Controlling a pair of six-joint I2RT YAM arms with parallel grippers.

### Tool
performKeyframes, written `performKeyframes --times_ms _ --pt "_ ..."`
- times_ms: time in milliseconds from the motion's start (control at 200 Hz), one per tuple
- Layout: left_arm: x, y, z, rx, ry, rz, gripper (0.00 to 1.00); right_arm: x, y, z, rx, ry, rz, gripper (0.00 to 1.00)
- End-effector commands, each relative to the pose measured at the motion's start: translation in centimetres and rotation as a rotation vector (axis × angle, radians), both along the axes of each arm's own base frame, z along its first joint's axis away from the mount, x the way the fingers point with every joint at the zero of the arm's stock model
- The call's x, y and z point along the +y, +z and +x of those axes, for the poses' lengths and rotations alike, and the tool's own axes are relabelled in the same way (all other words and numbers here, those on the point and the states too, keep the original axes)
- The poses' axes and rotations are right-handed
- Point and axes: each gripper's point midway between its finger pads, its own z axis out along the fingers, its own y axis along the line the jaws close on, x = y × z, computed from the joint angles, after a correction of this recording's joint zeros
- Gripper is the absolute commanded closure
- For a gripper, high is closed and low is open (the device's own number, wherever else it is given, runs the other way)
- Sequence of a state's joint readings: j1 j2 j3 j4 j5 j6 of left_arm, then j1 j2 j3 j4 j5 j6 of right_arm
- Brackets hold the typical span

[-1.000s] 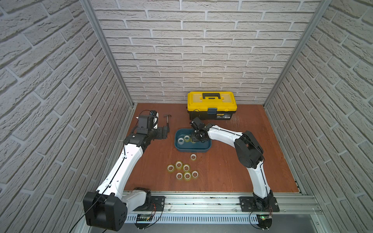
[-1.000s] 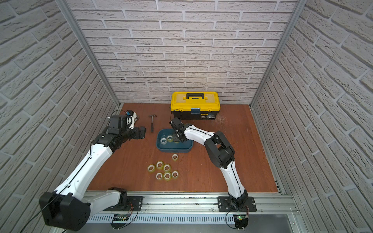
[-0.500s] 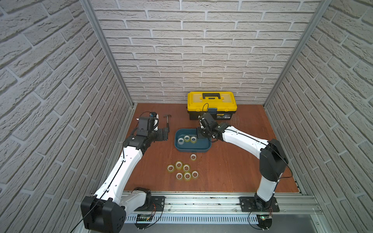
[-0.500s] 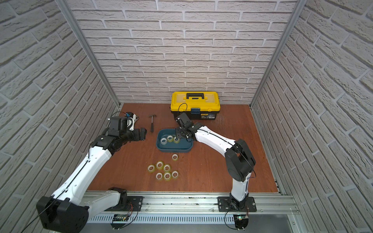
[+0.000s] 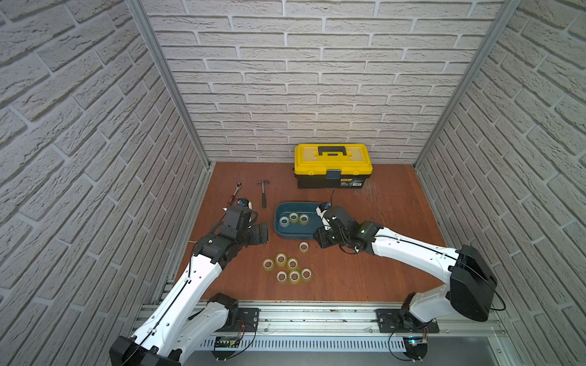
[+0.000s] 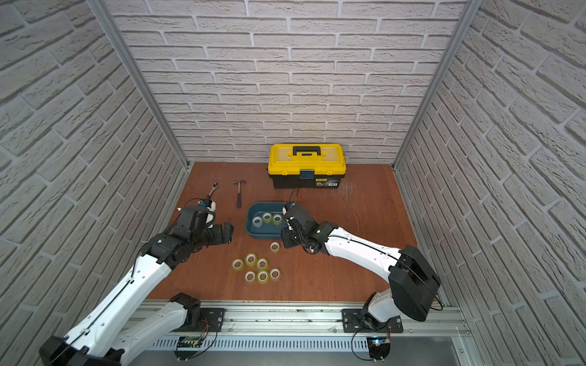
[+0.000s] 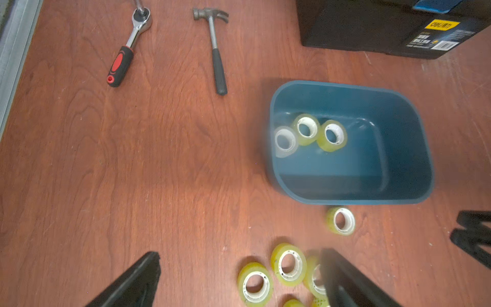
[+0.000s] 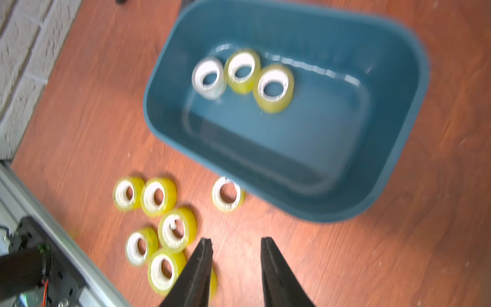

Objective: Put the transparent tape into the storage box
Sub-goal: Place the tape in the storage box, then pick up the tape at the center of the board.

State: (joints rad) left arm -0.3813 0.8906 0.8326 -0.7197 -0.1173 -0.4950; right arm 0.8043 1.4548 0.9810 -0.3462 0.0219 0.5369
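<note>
The storage box (image 5: 295, 230) (image 6: 263, 230) is a shallow teal tub mid-floor, and three rolls of transparent tape (image 5: 293, 217) (image 7: 307, 129) (image 8: 273, 87) lie at its far left. A lone roll (image 5: 303, 247) (image 8: 227, 194) sits on the floor just in front of the tub. Several more rolls (image 5: 287, 267) (image 6: 257, 269) cluster nearer the front. My right gripper (image 5: 318, 237) (image 8: 236, 240) hangs open and empty over bare floor at the tub's near right corner. My left gripper (image 5: 263, 233) (image 7: 240, 255) stands wide open left of the tub, holding nothing.
A yellow-and-black toolbox (image 5: 333, 164) stands against the back wall. A hammer (image 5: 263, 194) and a red-handled ratchet (image 5: 234, 191) lie at the back left. Brick walls close in three sides, and a metal rail (image 5: 317, 312) runs along the front.
My right gripper has drawn back out of the storage box toward the front, to its near right corner. The left arm has edged slightly forward.
</note>
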Motion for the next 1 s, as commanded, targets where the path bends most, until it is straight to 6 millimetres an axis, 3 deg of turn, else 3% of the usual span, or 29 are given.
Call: performKeyframes --times_ms 0,380,725,995 --pt "0.9 -0.8 -0.8 0.011 0.036 0.025 0.02 0.6 -0.4 -1.3 -0.009 -0.006 0.045 0.64" --pt "0.5 -2.5 -0.8 0.052 0.084 -0.033 0.02 2.7 -5.6 -6.3 0.106 0.069 -0.01 0.62" --pt "-0.5 -4.8 -1.4 0.102 0.128 -0.126 0.02 3.0 -7.2 -7.7 0.107 0.105 -0.141 0.6" --pt "-0.1 -5.1 -2.1 0.096 0.149 -0.123 0.02 3.1 -7.9 -8.4 0.105 0.12 -0.181 0.6"
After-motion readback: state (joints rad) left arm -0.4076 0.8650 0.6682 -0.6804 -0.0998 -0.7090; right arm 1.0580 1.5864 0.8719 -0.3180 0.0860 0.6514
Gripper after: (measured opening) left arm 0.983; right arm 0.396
